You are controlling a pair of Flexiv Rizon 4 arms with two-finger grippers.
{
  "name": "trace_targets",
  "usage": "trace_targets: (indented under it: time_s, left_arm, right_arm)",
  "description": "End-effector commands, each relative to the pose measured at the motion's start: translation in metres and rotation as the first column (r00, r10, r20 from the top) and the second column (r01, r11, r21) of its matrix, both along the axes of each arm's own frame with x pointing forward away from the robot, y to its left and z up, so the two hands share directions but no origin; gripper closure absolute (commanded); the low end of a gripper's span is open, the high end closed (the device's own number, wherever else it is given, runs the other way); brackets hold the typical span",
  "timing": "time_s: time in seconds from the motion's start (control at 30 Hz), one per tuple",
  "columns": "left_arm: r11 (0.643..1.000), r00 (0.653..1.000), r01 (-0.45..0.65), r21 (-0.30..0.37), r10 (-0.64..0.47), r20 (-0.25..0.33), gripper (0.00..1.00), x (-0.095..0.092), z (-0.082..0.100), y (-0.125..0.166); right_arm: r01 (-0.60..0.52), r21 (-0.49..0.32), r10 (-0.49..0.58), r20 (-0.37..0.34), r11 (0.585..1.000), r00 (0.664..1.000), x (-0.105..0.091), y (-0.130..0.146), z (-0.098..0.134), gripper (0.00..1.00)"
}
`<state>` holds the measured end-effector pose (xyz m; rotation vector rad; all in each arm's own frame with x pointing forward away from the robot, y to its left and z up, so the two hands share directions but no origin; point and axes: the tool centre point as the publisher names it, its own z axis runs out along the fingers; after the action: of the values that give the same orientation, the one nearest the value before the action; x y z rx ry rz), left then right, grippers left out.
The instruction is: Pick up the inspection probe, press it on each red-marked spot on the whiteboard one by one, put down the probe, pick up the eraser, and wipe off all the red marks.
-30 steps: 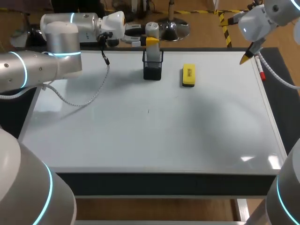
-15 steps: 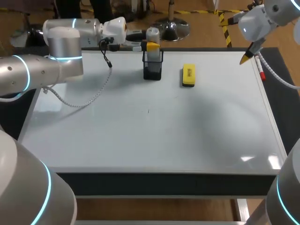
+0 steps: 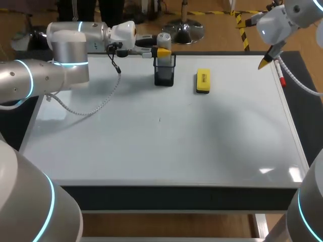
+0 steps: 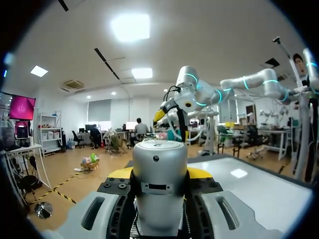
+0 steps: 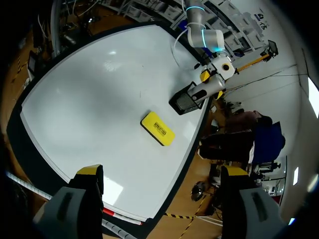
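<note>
We find the inspection probe [image 3: 163, 39], a grey cylinder with a pale top, standing upright in a black holder [image 3: 164, 75] close to the 12 o'clock edge of the whiteboard [image 3: 166, 151], with its upper half clear of the holder's rim. Our left gripper [image 3: 162, 52] comes in level from 9 o'clock and is clamped on the probe just above the holder. From the left wrist the cylinder fills the gap between the two fingers, and a yellow tip [image 4: 119, 173] shows pressed on either side of it. The yellow eraser [image 3: 203, 81] lies flat on the board just at 3 o'clock of the holder, apart from it, its long side running from 12 to 6. A small dark speck [image 3: 159, 119] sits on the white surface at 6 o'clock of the holder. A grey cable [image 3: 96, 106] hangs from our left arm and drapes over the board towards 10 o'clock. Our right gripper [image 3: 266, 62] hangs above the 2 o'clock corner, well apart from the eraser. From its own wrist its fingers [image 5: 89, 172] stand wide apart with nothing between them. A red marker [image 3: 280, 78] lies along the 3 o'clock edge, just under that gripper.
</note>
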<state>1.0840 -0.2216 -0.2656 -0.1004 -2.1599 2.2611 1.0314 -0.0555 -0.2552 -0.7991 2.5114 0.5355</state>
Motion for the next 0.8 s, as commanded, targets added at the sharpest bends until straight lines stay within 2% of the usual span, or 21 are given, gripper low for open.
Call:
trace_targets:
  time_s: [0.03, 0.07, 0.1, 0.13, 0.17, 0.5, 0.57, 0.63, 0.8]
  left_arm:
    - [1.0, 1.0, 0.013, -0.005, -0.013, -0.004, 0.82, 0.004, -0.003, -0.001]
    - [1.0, 1.0, 0.017, -0.008, -0.017, -0.005, 0.63, 0.004, -0.003, -0.001]
    - [1.0, 1.0, 0.016, -0.004, -0.016, -0.003, 0.58, 0.004, -0.004, -0.001]
    - [1.0, 1.0, 0.016, -0.005, -0.016, -0.003, 0.26, 0.004, -0.004, -0.001]
    - [1.0, 1.0, 0.017, -0.005, -0.017, -0.004, 0.0, 0.004, -0.004, -0.001]
    - [1.0, 1.0, -0.013, 0.008, 0.012, 0.021, 0.0, 0.009, 0.006, 0.004]
    - [0.999, 0.998, -0.026, 0.032, 0.024, 0.051, 0.0, 0.01, 0.009, 0.008]
    - [0.995, 0.993, -0.058, 0.083, 0.049, 0.106, 0.0, 0.01, 0.01, 0.012]
    - [0.987, 0.985, -0.084, 0.135, 0.063, 0.158, 0.0, 0.007, 0.01, 0.027]
  right_arm:
    - [-0.001, -0.005, 0.001, -0.002, 1.0, 1.0, 0.0, 0.0, 0.001, 0.0]
    - [-0.001, -0.005, 0.001, -0.002, 1.0, 1.0, 0.0, 0.0, 0.001, 0.0]
    - [-0.001, -0.005, 0.001, -0.002, 1.0, 1.0, 0.0, 0.0, 0.001, 0.0]
    - [-0.001, -0.005, 0.001, -0.002, 1.0, 1.0, 0.0, 0.0, 0.001, 0.0]
    - [-0.001, -0.005, 0.001, -0.002, 1.0, 1.0, 0.0, 0.0, 0.001, 0.0]
    - [-0.001, -0.005, 0.001, -0.002, 1.0, 1.0, 0.0, 0.0, 0.001, 0.0]
    - [-0.001, -0.005, 0.001, -0.002, 1.0, 1.0, 0.0, 0.0, 0.001, 0.0]
    - [-0.001, -0.005, 0.001, -0.002, 1.0, 1.0, 0.0, 0.0, 0.001, 0.0]
    - [-0.001, -0.005, 0.001, -0.002, 1.0, 1.0, 0.0, 0.0, 0.001, 0.0]
